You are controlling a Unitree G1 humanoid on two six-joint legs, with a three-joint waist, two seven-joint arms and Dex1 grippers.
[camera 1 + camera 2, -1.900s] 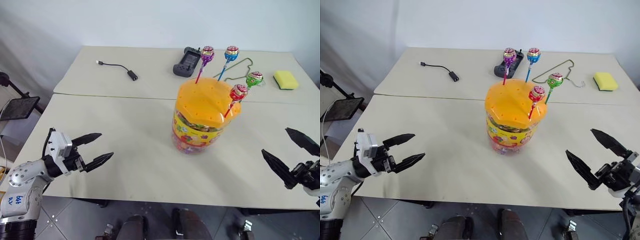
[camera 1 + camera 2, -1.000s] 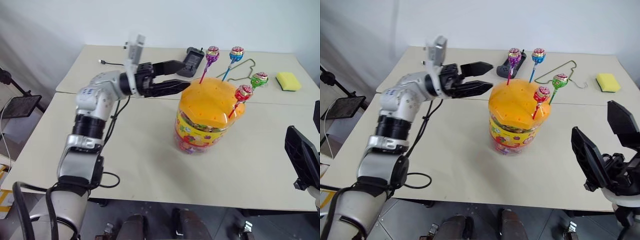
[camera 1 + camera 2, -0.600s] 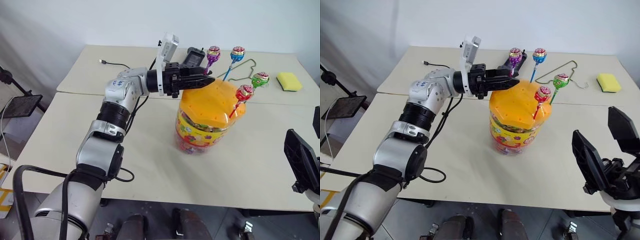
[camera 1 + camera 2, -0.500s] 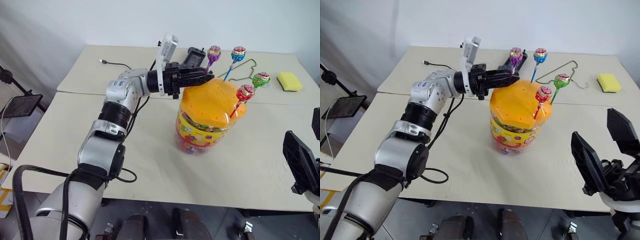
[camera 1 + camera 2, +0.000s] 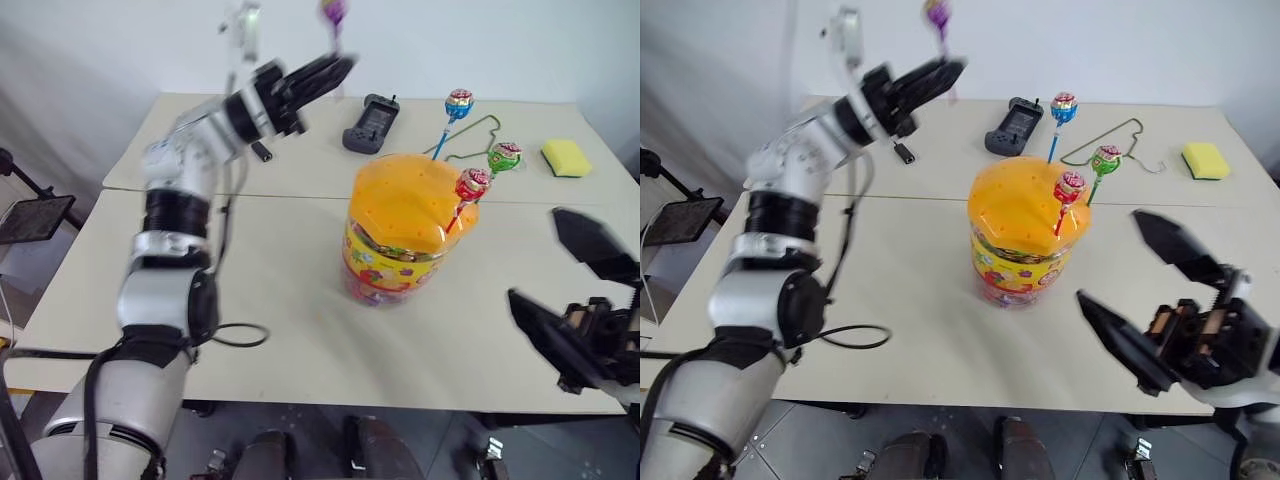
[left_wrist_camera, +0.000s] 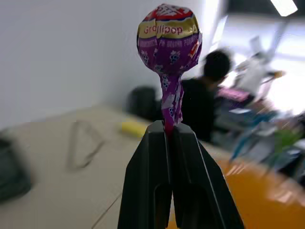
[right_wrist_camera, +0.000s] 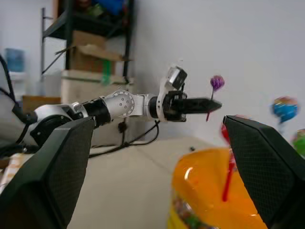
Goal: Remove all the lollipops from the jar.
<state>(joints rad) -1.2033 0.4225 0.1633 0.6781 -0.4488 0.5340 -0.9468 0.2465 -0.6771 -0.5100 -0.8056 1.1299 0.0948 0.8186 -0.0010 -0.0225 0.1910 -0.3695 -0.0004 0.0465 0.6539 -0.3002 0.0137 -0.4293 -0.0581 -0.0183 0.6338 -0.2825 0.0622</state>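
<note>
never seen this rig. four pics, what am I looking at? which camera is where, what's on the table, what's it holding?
A two-armed humanoid robot, each arm ending in a black two-finger claw. The two wide pictures come from its head camera, looking down. The other two come from cameras on each wrist, looking along that claw.

On the table: a candy jar with an orange lid, and blue, green and red lollipops stuck in it. Behind it lie a black handheld device, a wire hanger, a yellow sponge and a cable.

The left claw is shut on the purple lollipop, lifted clear of the jar. The right claw is open, holding nothing.
</note>
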